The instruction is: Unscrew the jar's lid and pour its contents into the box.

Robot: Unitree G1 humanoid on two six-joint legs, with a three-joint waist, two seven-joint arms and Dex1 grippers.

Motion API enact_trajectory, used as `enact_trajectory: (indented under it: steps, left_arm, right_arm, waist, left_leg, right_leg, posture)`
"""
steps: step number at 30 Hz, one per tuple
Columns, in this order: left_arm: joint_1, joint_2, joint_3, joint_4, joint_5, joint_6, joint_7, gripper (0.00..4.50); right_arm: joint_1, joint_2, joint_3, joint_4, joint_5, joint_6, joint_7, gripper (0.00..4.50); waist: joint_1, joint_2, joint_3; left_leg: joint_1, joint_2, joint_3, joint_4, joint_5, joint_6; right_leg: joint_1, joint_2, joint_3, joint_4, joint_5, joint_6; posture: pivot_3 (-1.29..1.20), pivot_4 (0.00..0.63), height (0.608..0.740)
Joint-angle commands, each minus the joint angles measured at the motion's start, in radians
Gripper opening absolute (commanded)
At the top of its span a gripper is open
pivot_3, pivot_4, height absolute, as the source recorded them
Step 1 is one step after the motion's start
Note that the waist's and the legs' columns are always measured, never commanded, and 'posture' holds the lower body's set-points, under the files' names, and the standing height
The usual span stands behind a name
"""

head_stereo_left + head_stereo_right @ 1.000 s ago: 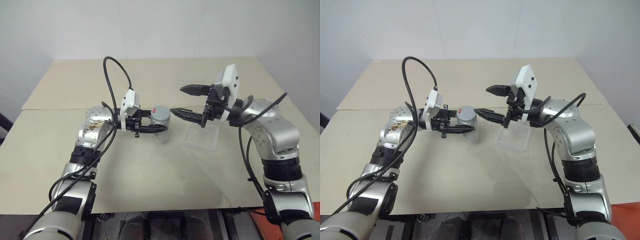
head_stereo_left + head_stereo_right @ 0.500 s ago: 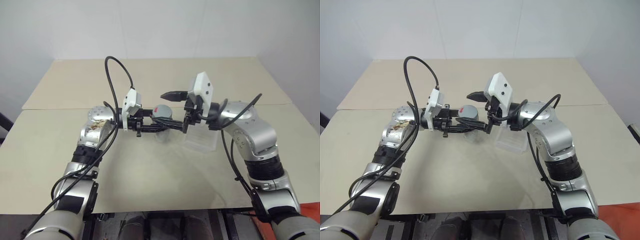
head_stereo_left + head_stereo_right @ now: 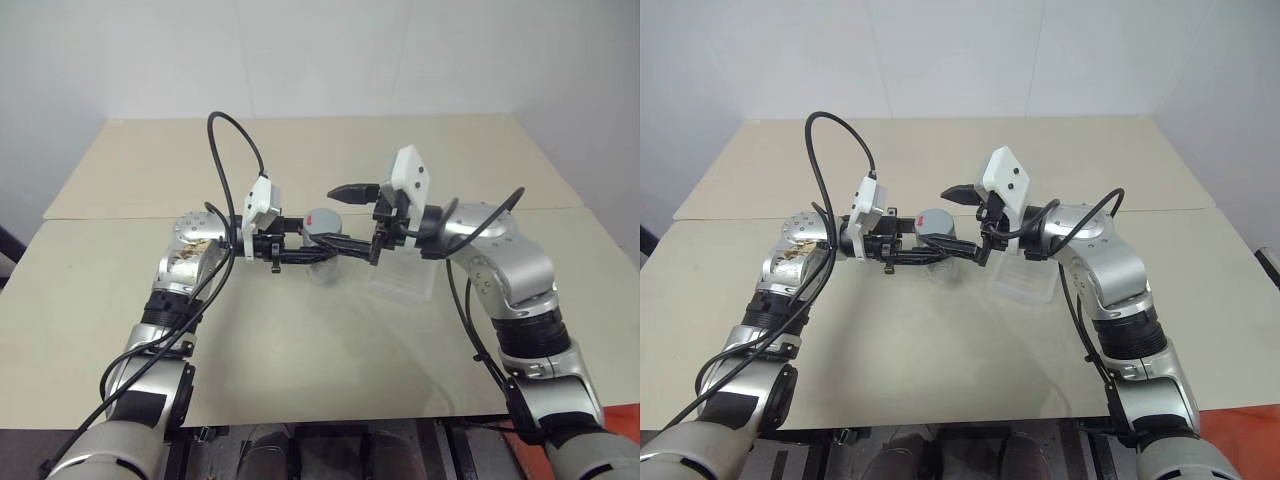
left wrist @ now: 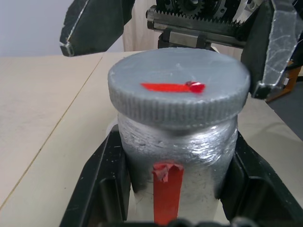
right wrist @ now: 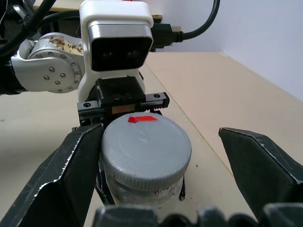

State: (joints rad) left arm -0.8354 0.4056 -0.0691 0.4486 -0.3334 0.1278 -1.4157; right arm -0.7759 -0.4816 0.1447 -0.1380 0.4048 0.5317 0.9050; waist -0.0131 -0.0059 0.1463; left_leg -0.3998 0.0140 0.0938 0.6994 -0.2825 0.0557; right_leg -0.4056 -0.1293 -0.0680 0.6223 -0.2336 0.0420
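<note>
Since the earlier frame, the right gripper (image 3: 340, 215) has been brought to the small round grey lid (image 4: 179, 87), fingers spread astride it; the clear red-striped jar (image 4: 176, 158) is being pinched by the left gripper (image 3: 310, 250), 9 o'clock of the shallow clear plastic box (image 3: 405, 280).

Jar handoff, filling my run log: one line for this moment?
left gripper: shut on clear red-striped jar | right gripper: open around grey screw lid
</note>
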Motion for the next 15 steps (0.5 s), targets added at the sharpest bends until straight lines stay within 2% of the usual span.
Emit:
enact_trajectory:
  steps: [1, 15]
  left_arm:
    - [-0.024, 0.01, 0.004, -0.017, -0.004, -0.02, -0.008, 2.04]
    - [-0.026, 0.008, 0.003, -0.016, -0.002, -0.023, -0.013, 2.04]
  right_arm:
    - [-0.006, -0.02, -0.044, -0.015, 0.001, -0.029, 0.004, 4.47]
    - [-0.005, -0.015, -0.044, -0.043, 0.043, -0.014, 0.041, 4.47]
  waist:
    - [0.0, 0.0, 0.0]
    - [0.0, 0.0, 0.0]
  left_leg:
    - [0.0, 0.0, 0.0, 0.0, 0.0, 0.0]
    - [0.0, 0.0, 0.0, 0.0, 0.0, 0.0]
  right_leg:
    - [0.0, 0.0, 0.0, 0.0, 0.0, 0.0]
    - [0.0, 0.0, 0.0, 0.0, 0.0, 0.0]
  posture:
    - [0.0, 0.15, 0.74]
    - [0.0, 0.15, 0.74]
